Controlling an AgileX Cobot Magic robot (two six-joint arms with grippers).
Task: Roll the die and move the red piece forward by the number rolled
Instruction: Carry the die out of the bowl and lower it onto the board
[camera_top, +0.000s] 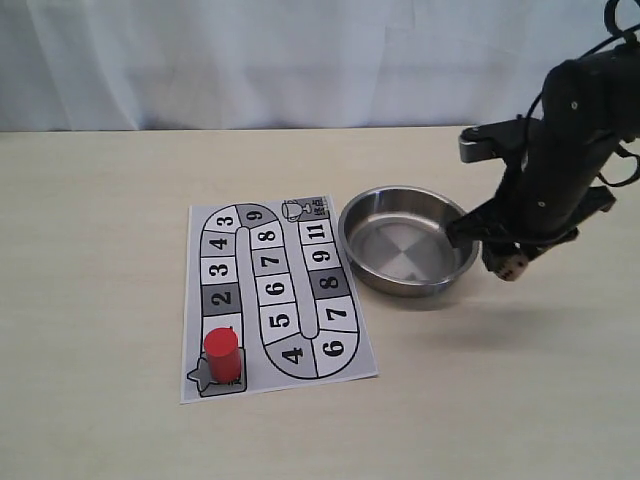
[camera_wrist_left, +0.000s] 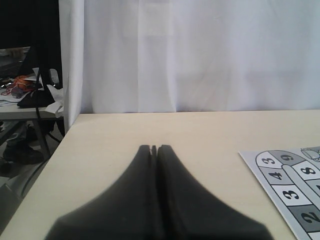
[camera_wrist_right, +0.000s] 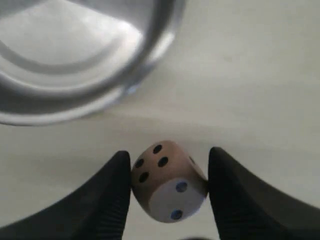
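A pale beige die (camera_wrist_right: 167, 182) with dark pips sits pinched between the two black fingers of my right gripper (camera_wrist_right: 169, 172), lifted above the table. From the exterior view the die (camera_top: 513, 266) hangs just to the right of a steel bowl (camera_top: 362, 260), under the right gripper (camera_top: 512, 262). The red piece (camera_top: 221, 354), a small upright cylinder, stands on the star square at the near left corner of the numbered board (camera_top: 272, 292). My left gripper (camera_wrist_left: 154, 148) is shut with nothing between its fingers, over bare table left of the board (camera_wrist_left: 287, 192).
The round steel bowl (camera_wrist_right: 150, 65) is empty and lies between the board and my right arm. A white curtain hangs behind the table. In the left wrist view the table's edge (camera_wrist_left: 55, 155) drops off to a cluttered room.
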